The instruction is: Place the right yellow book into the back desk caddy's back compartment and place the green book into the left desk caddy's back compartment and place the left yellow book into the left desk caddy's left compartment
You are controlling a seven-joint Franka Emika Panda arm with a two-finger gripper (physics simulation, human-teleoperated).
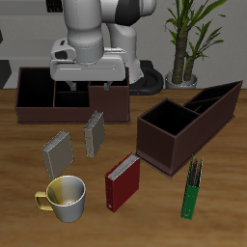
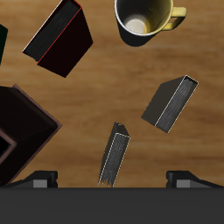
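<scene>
Nothing is put away yet. Both yellow books (image 1: 58, 151) (image 1: 95, 132) and the green book (image 1: 193, 187) are lying on the worktop (image 1: 222, 193). The claw (image 1: 89, 85) is hanging wide, probably empty.

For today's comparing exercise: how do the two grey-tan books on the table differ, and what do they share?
The right yellow book shows a broad, almost square cover, while the left yellow book looks tall and narrow. The right yellow book sits nearer the mug; the left yellow book is farther back, closer to the back desk caddy. Both are small grey-tan hardbacks with pale page edges, standing apart on the table.
</scene>
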